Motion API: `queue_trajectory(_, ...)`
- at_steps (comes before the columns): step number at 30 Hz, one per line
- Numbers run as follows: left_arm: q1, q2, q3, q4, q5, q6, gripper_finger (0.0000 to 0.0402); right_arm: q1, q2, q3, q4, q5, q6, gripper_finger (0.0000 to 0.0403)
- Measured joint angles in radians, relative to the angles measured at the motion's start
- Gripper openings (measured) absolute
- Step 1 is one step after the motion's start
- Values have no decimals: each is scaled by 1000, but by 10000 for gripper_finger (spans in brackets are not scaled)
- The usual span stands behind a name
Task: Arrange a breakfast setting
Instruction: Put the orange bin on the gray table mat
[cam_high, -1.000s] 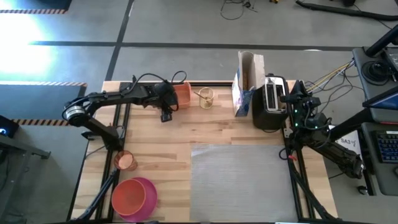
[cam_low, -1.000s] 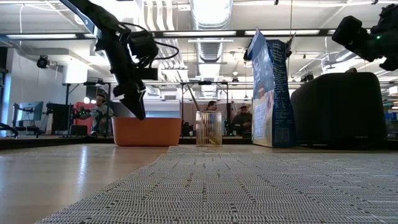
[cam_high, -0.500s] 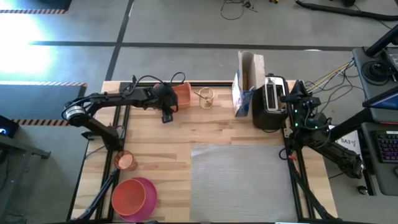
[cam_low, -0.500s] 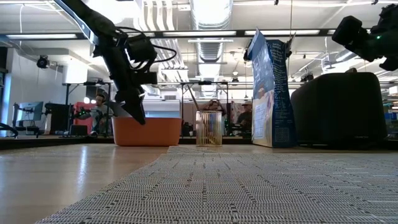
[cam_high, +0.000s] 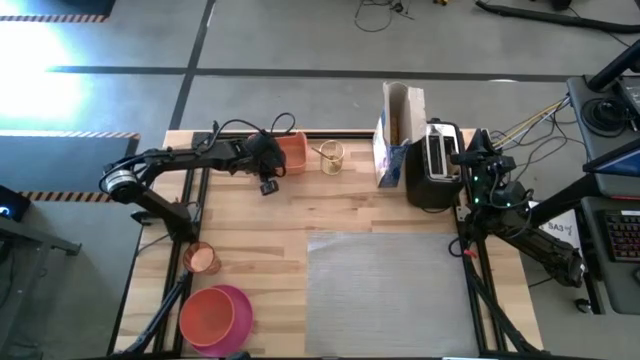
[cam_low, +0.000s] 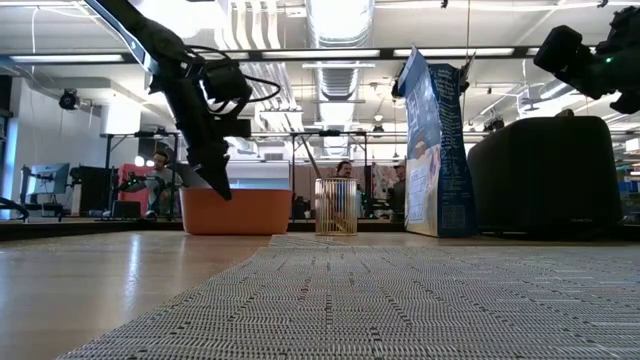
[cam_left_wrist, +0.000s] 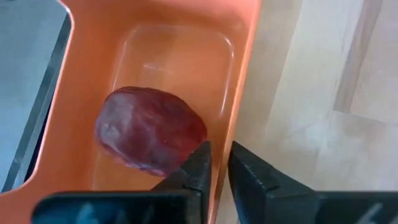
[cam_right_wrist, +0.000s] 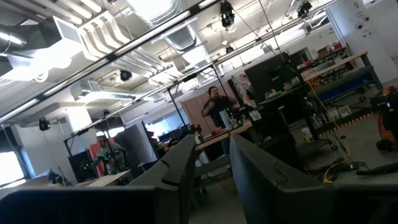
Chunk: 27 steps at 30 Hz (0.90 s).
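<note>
Pink plate (cam_high: 230, 318) with the orange bowl (cam_high: 207, 314) in it sits at the table's near left, the small cup (cam_high: 203, 259) just beyond. Farther back, the left gripper (cam_high: 268, 184) pinches the orange tray (cam_high: 292, 153) wall, its fingers (cam_left_wrist: 198, 167) astride the rim beside the red apple (cam_left_wrist: 151, 135). Grey placemat (cam_high: 385, 290) lies centre-right. The right gripper (cam_high: 470, 150) waits beside the toaster (cam_high: 439, 163), fingers (cam_right_wrist: 180, 163) slightly parted, holding nothing.

The table (cam_high: 250, 230) is of pale wood planks with a smooth, slightly shiny face. The grey placemat (cam_high: 385, 290) is woven, rough and coarse in the low view. The orange tray (cam_left_wrist: 242, 74) looks like smooth plastic with a soft shine, and the red apple (cam_left_wrist: 149, 130) in it has a dull, slightly glossy skin. The toaster (cam_high: 437, 165) is black with silver metal. The carton (cam_low: 435, 145) is printed cardboard. The pink plate (cam_high: 238, 310) looks matt.
</note>
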Motion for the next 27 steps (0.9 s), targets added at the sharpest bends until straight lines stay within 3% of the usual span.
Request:
queue_trajectory(4,1,0,0,1,0,-5,3,0,0,0,0,0,0,91)
queue_trajectory(11,0,0,0,-23,1,-44,1,0,0,0,0,0,0,91)
queue_trajectory(16,-8,-1,0,-60,65,-122,1,0,0,0,0,0,0,91)
queue_trajectory(27,-102,-49,4,-128,120,-217,0,0,0,0,0,0,0,91)
